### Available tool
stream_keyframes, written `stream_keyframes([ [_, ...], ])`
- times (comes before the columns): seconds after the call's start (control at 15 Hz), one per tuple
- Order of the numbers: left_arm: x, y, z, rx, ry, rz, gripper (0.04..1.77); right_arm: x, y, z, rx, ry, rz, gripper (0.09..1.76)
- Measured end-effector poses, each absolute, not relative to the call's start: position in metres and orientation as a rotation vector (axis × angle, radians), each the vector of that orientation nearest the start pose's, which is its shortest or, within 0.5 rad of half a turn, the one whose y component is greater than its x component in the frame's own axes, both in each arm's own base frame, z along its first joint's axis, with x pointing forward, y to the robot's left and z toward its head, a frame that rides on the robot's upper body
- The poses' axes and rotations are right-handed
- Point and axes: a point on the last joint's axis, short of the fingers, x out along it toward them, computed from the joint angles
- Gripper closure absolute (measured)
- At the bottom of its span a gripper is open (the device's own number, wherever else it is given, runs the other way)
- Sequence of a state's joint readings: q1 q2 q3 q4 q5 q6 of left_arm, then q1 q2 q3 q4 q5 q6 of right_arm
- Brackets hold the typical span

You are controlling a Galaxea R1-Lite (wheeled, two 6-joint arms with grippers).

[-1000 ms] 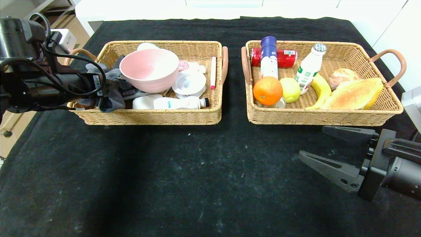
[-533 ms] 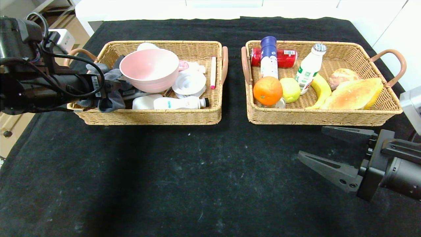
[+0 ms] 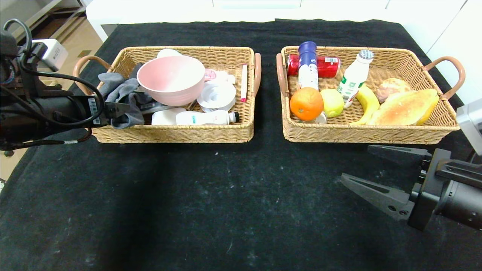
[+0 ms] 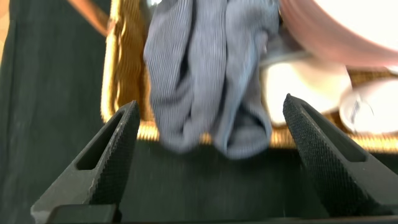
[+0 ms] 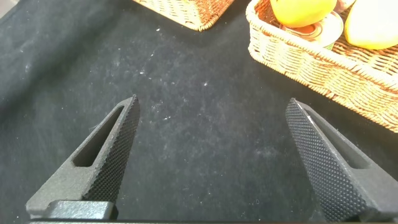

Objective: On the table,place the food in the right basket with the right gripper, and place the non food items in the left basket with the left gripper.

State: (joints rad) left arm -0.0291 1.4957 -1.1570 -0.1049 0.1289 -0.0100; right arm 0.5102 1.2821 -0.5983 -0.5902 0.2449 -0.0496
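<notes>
My left gripper [image 4: 208, 155] hangs just outside the left basket [image 3: 173, 131], fingers apart, because the grey cloth [image 4: 205, 74] lies inside; right gripper [image 3: 376, 169] idles spread.

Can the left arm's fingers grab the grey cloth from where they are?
Probably yes. The left gripper is open and points straight at the grey cloth, which droops over the near wall of the left basket. Nothing lies between them, and the pink bowl sits off to one side.

White counter [image 3: 241, 9] behind the work surface; tan floor [image 3: 77, 35] and grey shelving [image 3: 45, 15] at far left.
</notes>
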Motion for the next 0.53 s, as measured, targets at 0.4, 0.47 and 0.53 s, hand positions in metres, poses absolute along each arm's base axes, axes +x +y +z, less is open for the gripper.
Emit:
stream_keyframes([
  [0.4,0.22,-0.011,0.285,0.015,0.222,0.063,0.12,0.172,0.102,0.226,-0.062,0.077,0.753,0.14],
  [0.47,0.211,-0.014,0.284,0.015,0.218,0.047,0.12,0.172,0.102,0.226,-0.062,0.075,0.752,0.14],
  [0.53,0.202,-0.017,0.283,0.017,0.212,0.029,0.11,0.172,0.102,0.227,-0.062,0.072,0.749,0.14],
])
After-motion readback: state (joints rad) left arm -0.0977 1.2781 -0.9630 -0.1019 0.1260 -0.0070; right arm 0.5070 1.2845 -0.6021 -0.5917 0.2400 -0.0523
